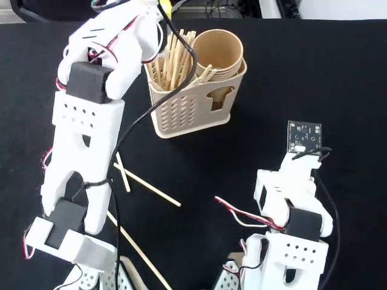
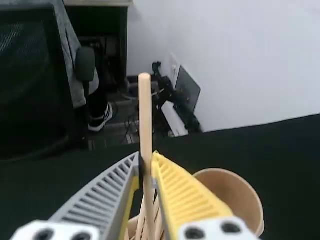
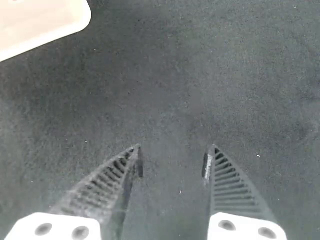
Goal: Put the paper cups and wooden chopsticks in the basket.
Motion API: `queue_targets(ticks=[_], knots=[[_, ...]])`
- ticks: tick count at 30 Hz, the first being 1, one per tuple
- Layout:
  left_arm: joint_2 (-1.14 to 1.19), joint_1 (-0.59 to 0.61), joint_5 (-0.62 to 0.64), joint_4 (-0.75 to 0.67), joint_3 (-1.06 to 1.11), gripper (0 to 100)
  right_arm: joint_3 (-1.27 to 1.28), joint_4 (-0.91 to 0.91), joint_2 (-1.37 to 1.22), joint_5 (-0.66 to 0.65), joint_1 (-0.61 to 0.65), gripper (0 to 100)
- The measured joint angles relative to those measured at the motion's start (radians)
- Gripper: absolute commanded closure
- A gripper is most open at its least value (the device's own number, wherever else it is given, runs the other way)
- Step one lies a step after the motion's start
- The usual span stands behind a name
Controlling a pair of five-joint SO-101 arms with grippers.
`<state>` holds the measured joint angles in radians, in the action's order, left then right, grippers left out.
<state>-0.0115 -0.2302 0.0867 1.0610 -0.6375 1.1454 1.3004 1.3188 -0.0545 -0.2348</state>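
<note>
Chopstick point(image 2: 145, 110) pinched in left gripper point(image 2: 145, 156) over basket point(image 1: 187, 115); right gripper point(image 3: 174, 150) spread

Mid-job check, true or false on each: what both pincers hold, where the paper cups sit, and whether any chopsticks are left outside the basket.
1. The left pincer is shut on a thin wooden chopstick. True.
2. The stacked tan paper cups lie on the table. False: they stand inside the beige slotted plastic basket.
3. The right pincer grips a cup. False: it is open and empty above the black table cloth.
4. Several loose wooden chopsticks lie on the cloth outside the basket. True.
</note>
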Motion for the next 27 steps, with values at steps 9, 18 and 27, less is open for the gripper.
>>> queue_targets(ticks=[9,18,27], knots=[[0.002,0.0,0.0,0.0,0.275,94,0.0,0.0,0.0,0.0,0.0,79.0],[-0.147,-0.003,0.213,0.328,0.302,63,0.0,0.0,0.0,0.0,0.0,79.0],[-0.235,0.227,0.358,0.667,0.252,62,0.0,0.0,0.0,0.0,0.0,79.0]])
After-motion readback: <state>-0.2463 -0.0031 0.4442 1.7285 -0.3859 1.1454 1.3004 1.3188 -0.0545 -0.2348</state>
